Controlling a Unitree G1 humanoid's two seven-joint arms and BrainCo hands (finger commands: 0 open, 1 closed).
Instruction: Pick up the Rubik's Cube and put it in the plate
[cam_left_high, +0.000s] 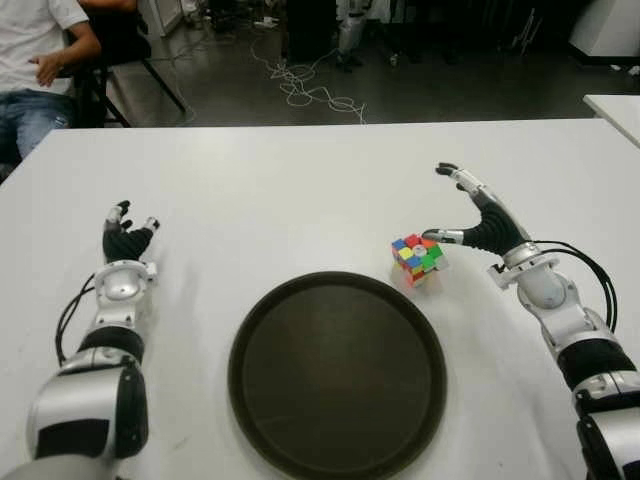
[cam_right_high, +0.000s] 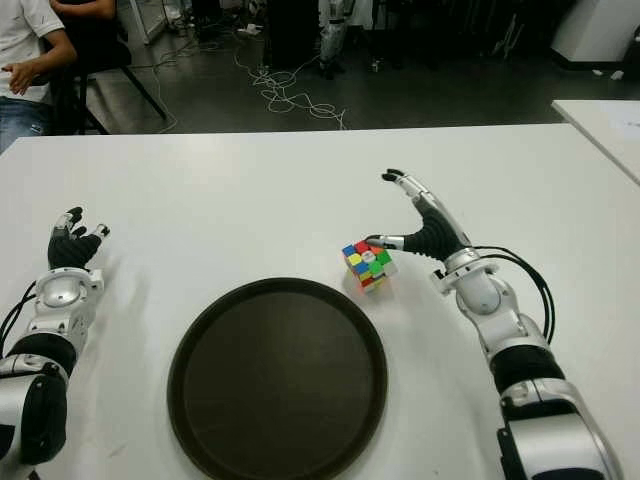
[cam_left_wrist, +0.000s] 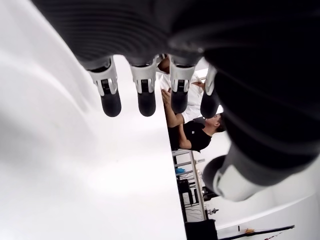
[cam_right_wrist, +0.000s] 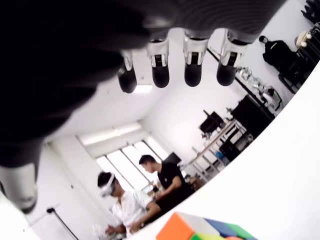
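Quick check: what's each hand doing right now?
Left hand: open, holding nothing.
Right hand: open beside the Rubik's Cube, not grasping it.

The round dark brown plate (cam_left_high: 337, 375) is running off the lower edge; the multicoloured Rubik's Cube (cam_right_wrist: 200, 229) is showing its top and two sides. The seated person in a white shirt (cam_left_high: 35, 50) is being cut off at the corner.

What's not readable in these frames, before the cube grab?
- Rubik's Cube: far and underside faces hidden in the eye views; right wrist view shows only a corner, cut by the frame edge.
- Thumb contact: right hand is open beside the cube; whether the thumb tip touches it cannot be told.
- Plate: near rim cut off in the left eye view.
- Left hand: palm side hidden; whether it touches the table is unclear.
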